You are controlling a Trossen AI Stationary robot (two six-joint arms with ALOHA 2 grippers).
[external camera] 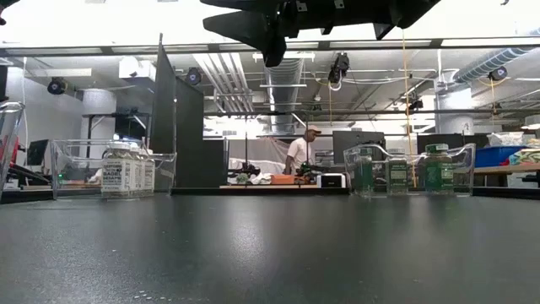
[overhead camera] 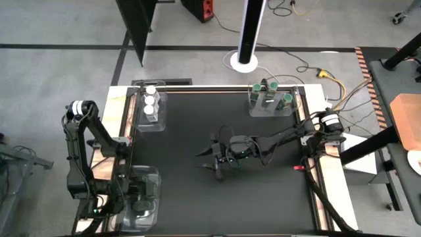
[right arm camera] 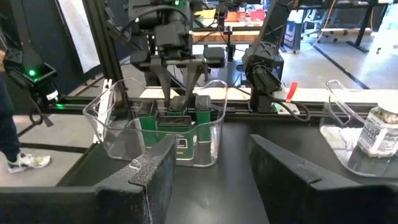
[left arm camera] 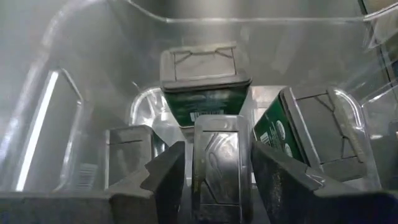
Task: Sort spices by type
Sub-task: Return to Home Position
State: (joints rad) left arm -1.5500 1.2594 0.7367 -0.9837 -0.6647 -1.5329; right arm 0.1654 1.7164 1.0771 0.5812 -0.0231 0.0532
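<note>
Far beyond the black tabletop [external camera: 270, 253], a person [external camera: 297, 152] stands.

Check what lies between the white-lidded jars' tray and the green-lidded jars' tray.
Only bare black mat separates the white-lidded jars from the green-lidded jars; the high view shows it, and the low view agrees.

Nothing legible here tbh. White-lid jars [external camera: 125, 173] in the far left tray [external camera: 63, 160] have white labels w/ dark print, too small to read. Green-lid jars [external camera: 438, 169] far right: green labels, same deal. Tins [left arm camera: 205, 93] in the near left tray [left arm camera: 74, 62]: green labels, white print + round logos, can't read either.
</note>
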